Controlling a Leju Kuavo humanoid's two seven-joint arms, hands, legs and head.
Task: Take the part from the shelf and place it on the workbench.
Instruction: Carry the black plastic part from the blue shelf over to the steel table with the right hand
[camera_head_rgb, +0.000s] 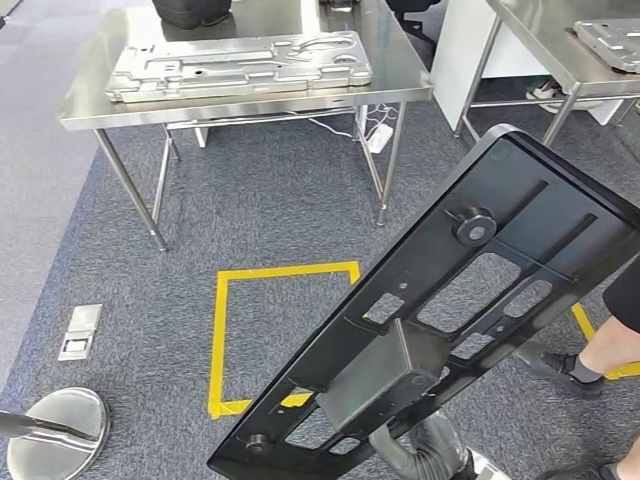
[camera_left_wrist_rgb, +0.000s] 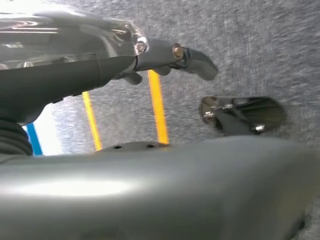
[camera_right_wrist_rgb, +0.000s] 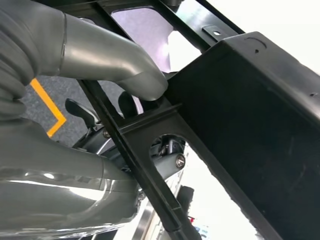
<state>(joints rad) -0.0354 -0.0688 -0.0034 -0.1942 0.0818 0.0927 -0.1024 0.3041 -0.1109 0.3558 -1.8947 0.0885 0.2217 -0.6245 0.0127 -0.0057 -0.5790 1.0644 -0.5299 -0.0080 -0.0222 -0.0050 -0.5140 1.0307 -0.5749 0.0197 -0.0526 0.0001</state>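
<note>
Part (camera_head_rgb: 453, 320): one black flat metal frame with cut-out windows, a raised box and round bosses, held tilted above the carpet, nearest the head camera. Right hand (camera_right_wrist_rgb: 113, 65) grasps its bar. Left hand (camera_left_wrist_rgb: 166, 57): fingers extended, released. Benches (camera_head_rgb: 392, 80): two steel, each bearing one grey plate (camera_head_rgb: 241, 65).

Right hand (camera_head_rgb: 430, 450): mostly hidden under the black part (camera_head_rgb: 453, 330).
Left hand (camera_left_wrist_rgb: 113, 65): blurred; grip unclear.
Far counter (camera_head_rgb: 241, 95): top edge cropped.
Person's shoe (camera_head_rgb: 558, 365): leg cut off.
</note>
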